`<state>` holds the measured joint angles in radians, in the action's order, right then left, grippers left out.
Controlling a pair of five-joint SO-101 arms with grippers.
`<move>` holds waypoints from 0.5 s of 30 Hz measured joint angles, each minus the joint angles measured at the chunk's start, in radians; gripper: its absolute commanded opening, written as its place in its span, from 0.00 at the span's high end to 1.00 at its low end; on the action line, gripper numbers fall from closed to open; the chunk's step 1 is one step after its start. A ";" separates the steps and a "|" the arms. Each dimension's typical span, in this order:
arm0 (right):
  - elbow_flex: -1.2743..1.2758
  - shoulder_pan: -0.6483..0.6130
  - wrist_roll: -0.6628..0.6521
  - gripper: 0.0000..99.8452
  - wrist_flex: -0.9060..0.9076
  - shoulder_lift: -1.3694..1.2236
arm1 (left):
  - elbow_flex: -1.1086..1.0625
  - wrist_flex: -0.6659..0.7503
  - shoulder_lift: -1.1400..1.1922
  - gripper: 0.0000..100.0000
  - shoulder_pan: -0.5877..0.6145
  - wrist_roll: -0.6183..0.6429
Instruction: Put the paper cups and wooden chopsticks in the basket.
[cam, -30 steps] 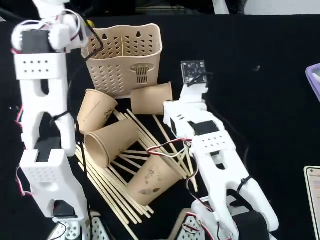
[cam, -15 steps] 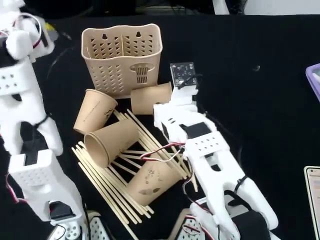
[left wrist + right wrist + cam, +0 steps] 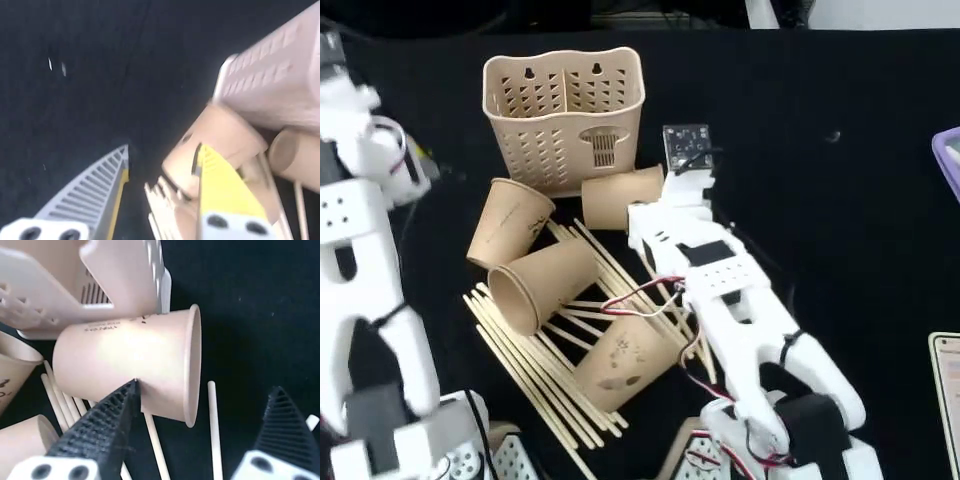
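Note:
A beige slotted basket (image 3: 565,115) stands at the back of the black table. Several paper cups lie on their sides in front of it: one (image 3: 622,195) against the basket, one (image 3: 508,222) to its left, one (image 3: 542,282) in the middle and one (image 3: 625,362) nearest the front. Wooden chopsticks (image 3: 550,370) are scattered under and between them. My right gripper (image 3: 205,387) is open, its black fingers straddling the rim end of the cup (image 3: 130,365) by the basket (image 3: 75,280). My left gripper (image 3: 162,150) is open and holds nothing, beside a cup (image 3: 225,135) and the basket (image 3: 280,85).
The left arm (image 3: 360,220) stands tall along the table's left edge. The right arm (image 3: 740,310) lies across the chopsticks at centre right. A purple object (image 3: 950,160) and a white card (image 3: 948,380) sit at the right edge. Bare black table lies behind and right of the basket.
The left arm has swung from the basket's left rim out to the far left and lower. The right arm has edged toward the cup beside the basket.

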<state>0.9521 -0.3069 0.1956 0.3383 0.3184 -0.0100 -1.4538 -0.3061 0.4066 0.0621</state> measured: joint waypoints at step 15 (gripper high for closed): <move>-0.034 0.000 -0.052 0.99 0.020 -0.012 | -1.043 0.713 -0.374 0.78 0.043 0.226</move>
<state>0.9183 -0.3069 0.1435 0.3583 0.3061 -1.0533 -0.7403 -0.6805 0.4496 0.2877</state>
